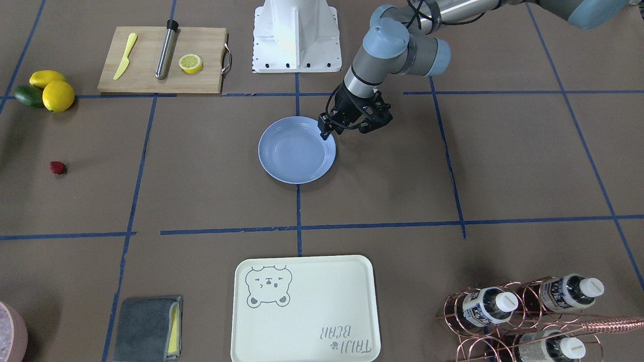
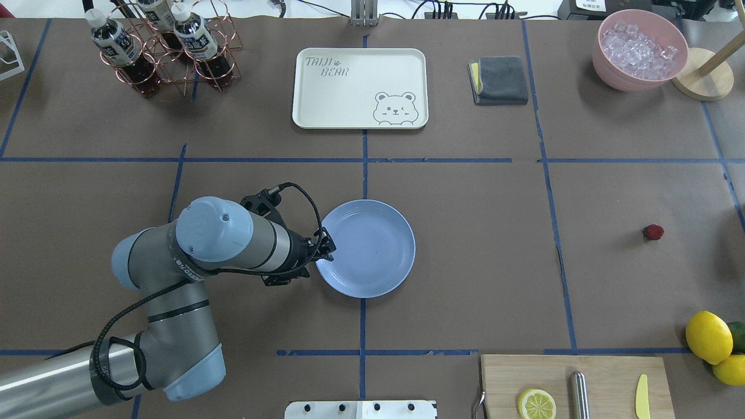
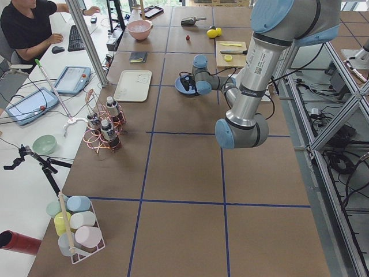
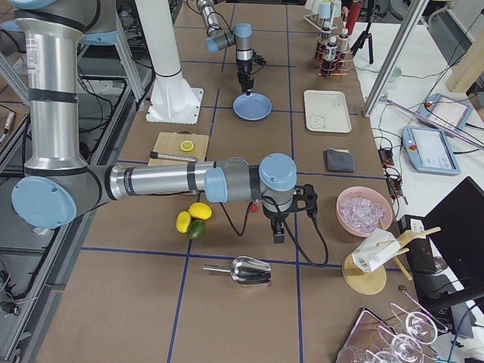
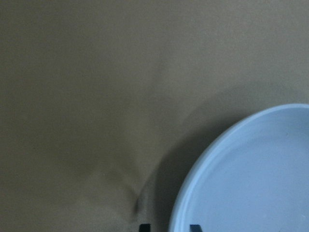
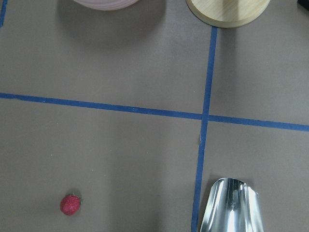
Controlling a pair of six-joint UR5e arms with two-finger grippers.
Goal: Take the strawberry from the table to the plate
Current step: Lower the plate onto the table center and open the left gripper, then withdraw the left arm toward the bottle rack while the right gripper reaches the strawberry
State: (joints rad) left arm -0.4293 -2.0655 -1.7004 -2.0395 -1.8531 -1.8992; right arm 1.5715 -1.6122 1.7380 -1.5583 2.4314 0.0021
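Observation:
The strawberry [image 1: 58,167] [image 2: 653,232], small and dark red, lies alone on the brown table [image 2: 465,244], far out on the robot's right. It sits at the lower left of the right wrist view [image 6: 70,204], where no fingers show. My right gripper [image 4: 278,231] hangs over that area, and I cannot tell if it is open or shut. At the table's middle rests the pale blue plate [image 2: 372,250] [image 1: 297,151], with nothing in it. My left gripper [image 1: 332,128] [image 5: 169,227] has its fingertips on either side of the plate's rim, half open and opening.
A cutting board [image 2: 573,381] with a lemon half, a steel rod and a yellow knife lies near the robot. Lemons [image 2: 708,336] sit beside it. A bear-print tray [image 2: 359,87], grey cloth [image 2: 500,80], ice bowl [image 2: 639,49], bottle rack [image 2: 163,52] and metal scoop [image 6: 231,205] stand around.

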